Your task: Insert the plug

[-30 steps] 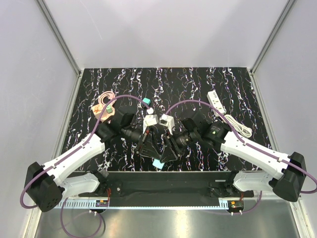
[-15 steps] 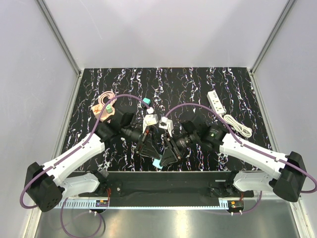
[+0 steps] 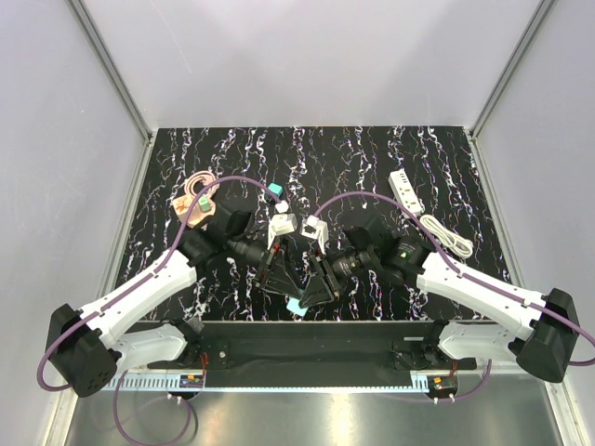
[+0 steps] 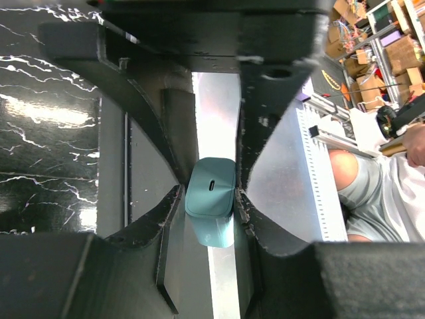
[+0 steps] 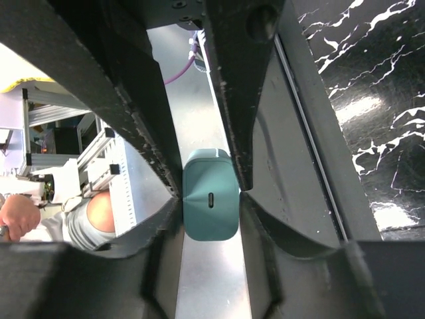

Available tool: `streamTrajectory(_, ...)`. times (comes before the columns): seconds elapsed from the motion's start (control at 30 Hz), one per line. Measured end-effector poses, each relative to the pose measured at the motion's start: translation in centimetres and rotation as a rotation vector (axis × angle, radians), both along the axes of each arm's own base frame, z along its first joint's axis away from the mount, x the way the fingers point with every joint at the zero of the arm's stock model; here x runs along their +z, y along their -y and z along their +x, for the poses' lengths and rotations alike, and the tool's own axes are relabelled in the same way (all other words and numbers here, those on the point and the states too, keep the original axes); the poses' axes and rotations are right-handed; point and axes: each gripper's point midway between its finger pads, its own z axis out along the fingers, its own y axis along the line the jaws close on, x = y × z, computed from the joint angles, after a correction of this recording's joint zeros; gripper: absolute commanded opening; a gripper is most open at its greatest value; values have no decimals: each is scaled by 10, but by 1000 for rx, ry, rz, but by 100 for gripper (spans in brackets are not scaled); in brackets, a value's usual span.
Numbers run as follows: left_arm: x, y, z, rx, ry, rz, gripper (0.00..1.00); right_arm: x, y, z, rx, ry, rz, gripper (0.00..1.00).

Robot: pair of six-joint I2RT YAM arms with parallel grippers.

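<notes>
Black marbled counter [image 3: 372,158] fills the cell, and both arms meet over its near edge, at about 6 o'clock. From the left, the left gripper [image 4: 209,194] is pressed together on the plug [image 4: 212,222], one finger on each flat side of the small teal block. The right gripper [image 5: 211,191] comes from the other side, and its fingers also lie against two sides of the same block, so the plug hangs between the two grippers, above the counter edge. Its face with a small slot looks toward each wrist camera. The white power strip [image 3: 406,192] lies far off at about 2 o'clock, with its cable coiled beside it.

I judge this to be a handover to the right arm, which is nearer to the strip. To do it well, only one gripper should loosen, and only after the other pinches firmly. The block should remain straight, not twisted, because a tilted plug will not meet the socket holes. I cannot see the pins.
</notes>
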Motion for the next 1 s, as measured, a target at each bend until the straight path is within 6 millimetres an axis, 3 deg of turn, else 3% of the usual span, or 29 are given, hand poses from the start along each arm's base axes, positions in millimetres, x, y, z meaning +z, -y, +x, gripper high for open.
streamTrajectory(0.07,0,0,0,-1,1,-1,0,0,0,0,-3,-2,-1,27)
streamTrajectory(0.17,0,0,0,-1,2,-1,0,0,0,0,-4,-5,-1,7)
streamTrajectory(0.2,0,0,0,0,2,-1,4,0,0,0,-3,-6,-1,0)
streamTrajectory(0.23,0,0,0,2,4,-1,41,0,0,0,-4,-6,0,0)
streamTrajectory(0.33,-1,0,4,36,17,13,75,-1,-1,0,-8,-10,3,0)
streamTrajectory(0.47,-1,3,29,171,60,66,91,-12,2,4,-39,-23,-23,0)
streamTrajectory(0.6,18,-8,88,420,52,94,99,-29,14,33,-176,-13,-96,0)
streamTrajectory(0.67,23,-20,120,546,17,105,99,-38,29,62,-294,5,-150,0)
streamTrajectory(0.77,13,-38,159,707,-27,160,99,-52,67,124,-517,66,-272,0)
streamTrajectory(0.93,-12,-49,162,770,-62,271,99,-48,141,248,-836,256,-468,0)
streamTrajectory(1.0,-18,-54,163,792,-49,297,99,-44,171,286,-913,331,-547,0)
